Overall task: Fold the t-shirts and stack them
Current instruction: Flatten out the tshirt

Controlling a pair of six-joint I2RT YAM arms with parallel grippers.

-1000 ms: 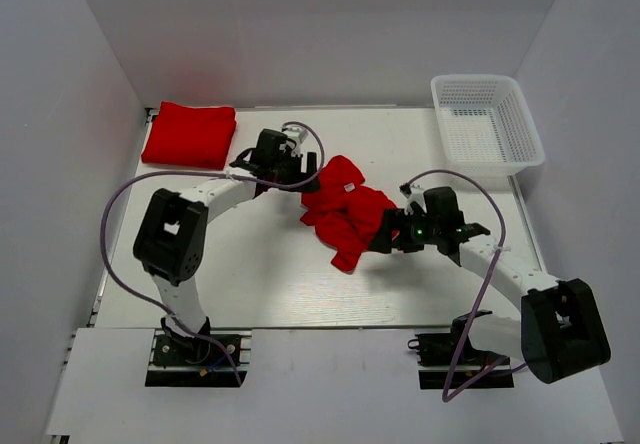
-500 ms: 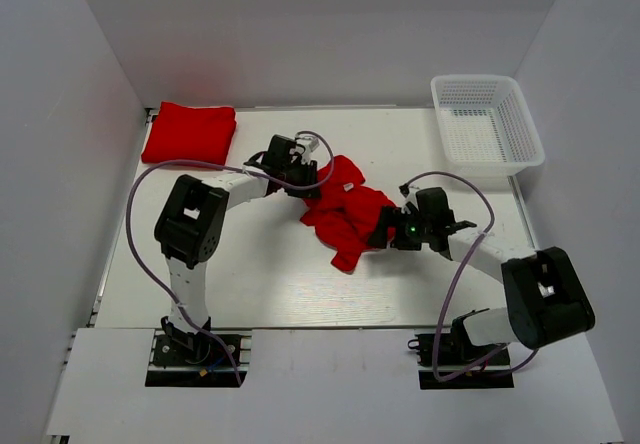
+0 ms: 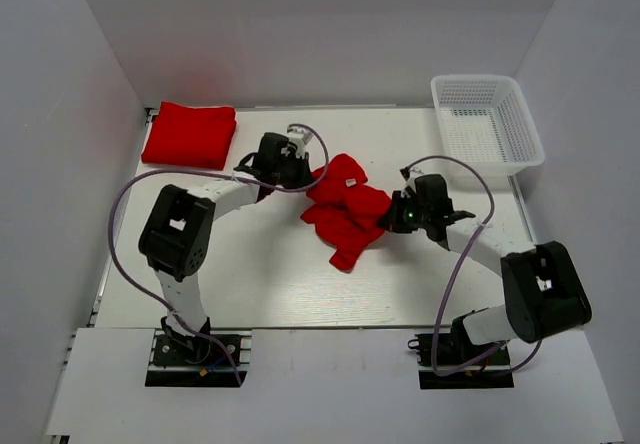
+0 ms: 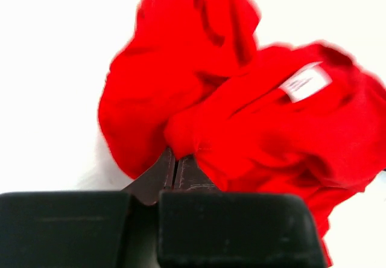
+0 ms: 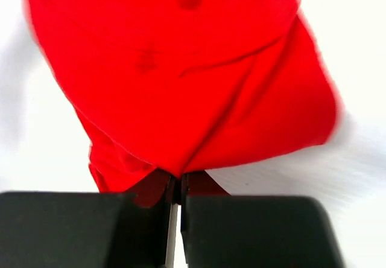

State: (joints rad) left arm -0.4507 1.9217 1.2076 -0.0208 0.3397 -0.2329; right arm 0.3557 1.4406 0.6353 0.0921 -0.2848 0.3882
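Left gripper point(image 4: 175, 170) and right gripper point(image 5: 176, 186) both pinched tight on the crumpled shirt point(image 3: 345, 216); I'd pull them apart slow and even so it spreads flat.

A white worktop point(image 3: 250, 284) was enclosed on three sides by plain pale grey panels: a back wall point(image 3: 320, 34), a left wall point(image 3: 60, 164) and a right wall point(image 3: 600, 164). A white board point(image 3: 330, 384) was laid along the near edge. Soft, even light was cast, and only faint shadows were thrown on the surface.
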